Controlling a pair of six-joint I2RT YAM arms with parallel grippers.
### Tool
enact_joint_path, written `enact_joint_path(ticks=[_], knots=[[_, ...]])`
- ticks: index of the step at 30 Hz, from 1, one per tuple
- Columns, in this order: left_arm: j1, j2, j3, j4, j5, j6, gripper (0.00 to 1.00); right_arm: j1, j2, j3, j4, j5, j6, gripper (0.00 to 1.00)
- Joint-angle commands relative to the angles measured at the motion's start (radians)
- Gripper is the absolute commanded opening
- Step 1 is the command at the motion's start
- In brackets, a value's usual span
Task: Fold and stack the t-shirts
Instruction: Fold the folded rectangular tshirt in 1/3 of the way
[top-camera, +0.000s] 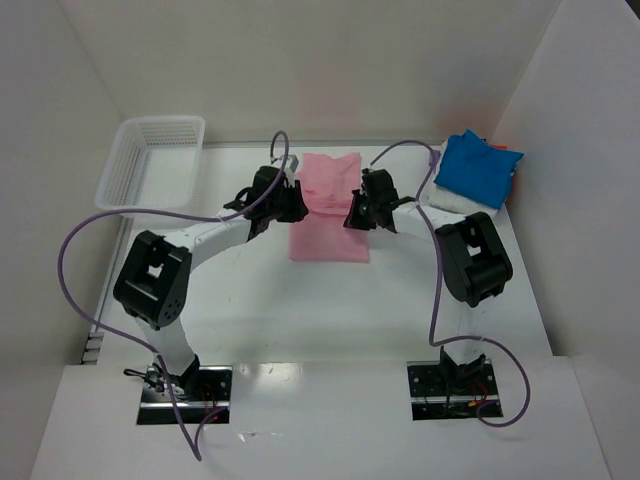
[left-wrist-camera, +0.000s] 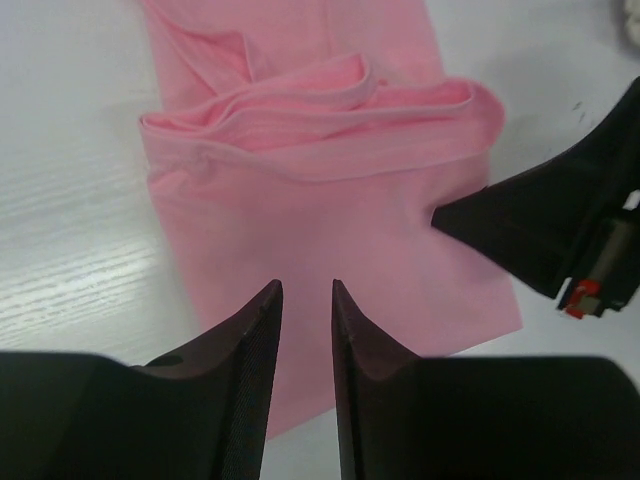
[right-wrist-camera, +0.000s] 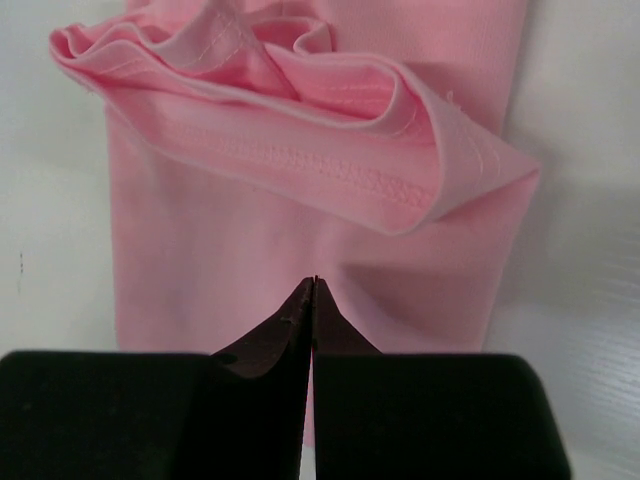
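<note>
The pink shirt (top-camera: 328, 235) lies flat on the white table (top-camera: 250, 290) as a long strip running away from the arms. Across its middle the cloth is bunched into a raised fold, with a stitched hem showing along the fold's edge in the right wrist view.

The left gripper (top-camera: 297, 205) sits at the left edge of the pink shirt, level with that fold. From its own camera the left gripper (left-wrist-camera: 306, 300) has its fingers a narrow gap apart, and only the flat pink shirt (left-wrist-camera: 330, 210) shows below the gap. Nothing is visibly pinched.

The right gripper (top-camera: 356, 213) sits at the right edge of the pink shirt, opposite the left one. From its own camera the right gripper (right-wrist-camera: 313, 290) has its fingers pressed together, tips over the flat pink shirt (right-wrist-camera: 220, 250) just short of the fold, with no cloth visible between them. In the left wrist view the right gripper (left-wrist-camera: 450, 215) points in at the shirt's edge.

Well to the right of the pink shirt, by the far corner, a blue shirt (top-camera: 478, 168) rests on a white shirt (top-camera: 447, 200). Well to the left of the pink shirt stands a white mesh basket (top-camera: 120, 170).
</note>
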Motion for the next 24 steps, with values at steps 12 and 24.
enact_joint_path(ticks=[12, 24], knots=[[0.027, 0.271, 0.187, 0.037, 0.095, 0.000, 0.34, -0.005, 0.188, 0.231, 0.000, 0.109, -0.072, 0.06], [0.087, 0.434, 0.349, 0.048, 0.111, 0.010, 0.35, -0.077, 0.232, 0.308, 0.019, 0.140, -0.091, 0.12]])
